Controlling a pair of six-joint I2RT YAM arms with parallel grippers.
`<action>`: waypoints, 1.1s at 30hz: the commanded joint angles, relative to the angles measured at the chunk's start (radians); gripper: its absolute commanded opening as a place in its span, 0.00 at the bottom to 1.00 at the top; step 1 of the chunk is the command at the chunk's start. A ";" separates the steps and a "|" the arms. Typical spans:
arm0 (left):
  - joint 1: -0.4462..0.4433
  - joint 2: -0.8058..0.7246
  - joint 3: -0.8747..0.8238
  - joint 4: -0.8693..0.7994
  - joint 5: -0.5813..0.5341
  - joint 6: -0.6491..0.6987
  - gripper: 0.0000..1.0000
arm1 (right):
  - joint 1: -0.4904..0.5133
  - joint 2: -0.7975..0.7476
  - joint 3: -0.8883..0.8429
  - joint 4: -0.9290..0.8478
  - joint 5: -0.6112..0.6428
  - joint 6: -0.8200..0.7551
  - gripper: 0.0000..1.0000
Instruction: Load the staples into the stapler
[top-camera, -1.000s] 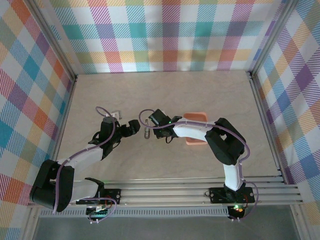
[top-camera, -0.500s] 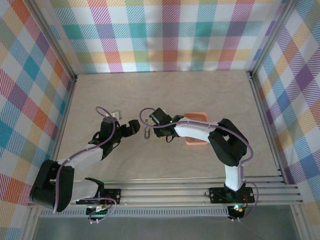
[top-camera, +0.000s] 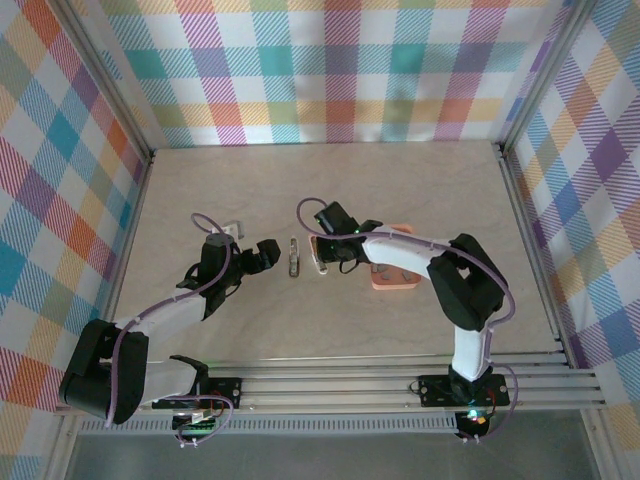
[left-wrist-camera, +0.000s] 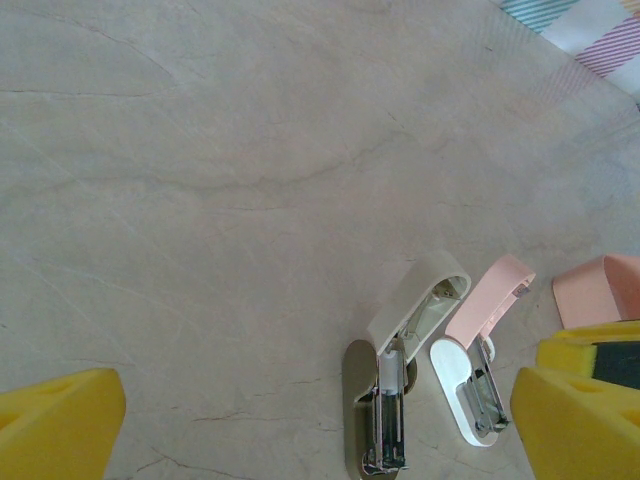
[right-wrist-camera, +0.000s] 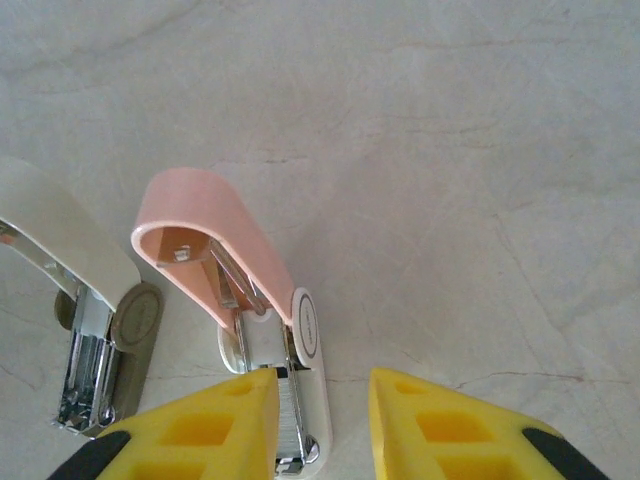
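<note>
The stapler, pale pink over a white base, lies on the table with its pink lid swung up. In its metal channel lies a ribbed grey strip that looks like the staples. My right gripper is open, and the stapler's near end sits between the yellow fingers, close to the left finger. From above, the stapler lies just left of my right gripper. My left gripper is open wide, its fingers far apart, with the pink stapler near its right finger.
A second mini stapler, white lid on an olive-grey base, lies open beside the pink one. The orange tray sits right of them, partly under the right arm. A small pale item lies behind the left arm.
My right arm has drawn back to the right, away from the grey stapler, uncovering the pink stapler beside it. The left arm has not moved.
</note>
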 joint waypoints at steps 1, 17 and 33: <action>0.015 0.007 -0.004 0.031 0.014 -0.009 0.99 | 0.001 0.040 0.010 -0.004 -0.047 0.025 0.29; 0.015 0.014 -0.006 0.032 0.014 -0.009 0.99 | -0.003 0.092 0.010 -0.056 -0.063 0.029 0.20; 0.015 0.019 -0.009 0.082 0.072 -0.001 0.99 | -0.015 -0.085 0.001 -0.064 -0.043 0.025 0.27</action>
